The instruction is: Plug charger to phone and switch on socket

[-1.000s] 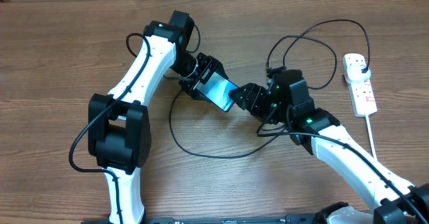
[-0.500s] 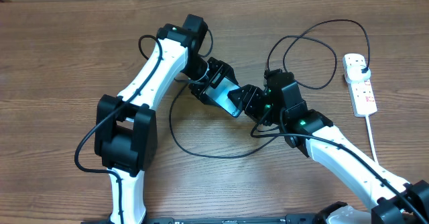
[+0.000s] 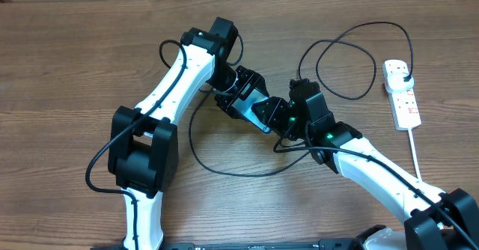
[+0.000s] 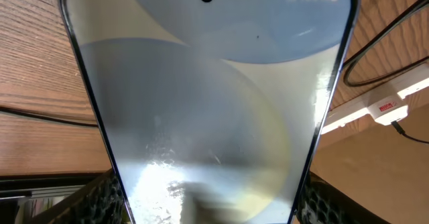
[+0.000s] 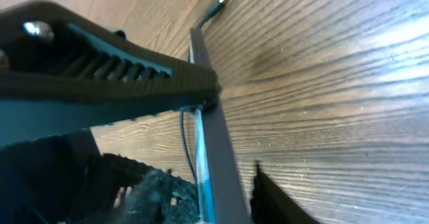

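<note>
Here, slim glossy pale-screened phone (image 4: 208, 110)

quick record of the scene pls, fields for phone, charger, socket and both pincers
phone: held tilted, pale screen facing up
left pincer: shut on the phone's sides
right pincer: at the phone's lower end; grip unclear
charger: cable looped on the table
connector tip: loose on the table, not in the phone
socket: far right; white plug at its far end; switch state too small to tell
</note>
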Robot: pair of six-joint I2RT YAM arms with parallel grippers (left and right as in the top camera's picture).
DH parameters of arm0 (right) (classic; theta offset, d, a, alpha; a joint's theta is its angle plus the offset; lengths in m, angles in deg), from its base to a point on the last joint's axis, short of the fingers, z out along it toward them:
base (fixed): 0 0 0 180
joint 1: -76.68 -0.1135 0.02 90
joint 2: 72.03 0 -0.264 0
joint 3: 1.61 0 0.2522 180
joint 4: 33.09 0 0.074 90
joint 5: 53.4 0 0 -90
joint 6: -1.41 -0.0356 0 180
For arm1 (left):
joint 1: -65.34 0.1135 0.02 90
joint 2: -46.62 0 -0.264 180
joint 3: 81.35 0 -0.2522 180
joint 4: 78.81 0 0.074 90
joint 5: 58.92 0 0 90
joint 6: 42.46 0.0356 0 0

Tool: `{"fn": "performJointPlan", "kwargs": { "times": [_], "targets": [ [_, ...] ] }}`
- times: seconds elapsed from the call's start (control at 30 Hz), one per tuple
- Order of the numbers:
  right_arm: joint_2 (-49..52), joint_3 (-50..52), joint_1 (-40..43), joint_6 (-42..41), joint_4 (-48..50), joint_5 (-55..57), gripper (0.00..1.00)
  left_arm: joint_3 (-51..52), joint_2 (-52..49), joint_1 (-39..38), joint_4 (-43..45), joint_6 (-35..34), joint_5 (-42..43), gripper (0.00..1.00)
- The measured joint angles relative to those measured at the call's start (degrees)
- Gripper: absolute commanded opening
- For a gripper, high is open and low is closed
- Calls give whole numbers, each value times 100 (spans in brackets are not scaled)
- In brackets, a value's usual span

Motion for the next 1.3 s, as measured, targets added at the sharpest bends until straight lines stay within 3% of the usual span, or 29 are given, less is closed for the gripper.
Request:
{"fn": "performJointPlan", "kwargs": {
  "times": [0.27, 0.63, 0.73, 0.87, 1.03, 1.2, 1.3],
  "targets": [
    [4, -2, -9, -20, 33, 44, 17, 0, 0, 0, 0, -9, -2, 49],
    [11, -2, -7, -15, 79, 44, 4, 0, 0, 7, 4, -9, -4, 50],
    [35, -2, -4, -48, 146, 31, 4, -9, 0, 22, 13, -9, -11, 52],
    [63, -2, -4, -68, 227, 22, 4, -22, 0, 44, 17, -7, -15, 63],
    [85, -2, -4, -109, 271, 15, 4, -26, 0, 48, 17, -7, -37, 87],
    [98, -2, 0, -140, 396, -26, 4, -31, 0, 28, -2, -11, 61, 100],
    [101, 0, 26, -140, 402, -149, 4, -31, 0, -17, 2, 0, 131, 100]
  ]
}}
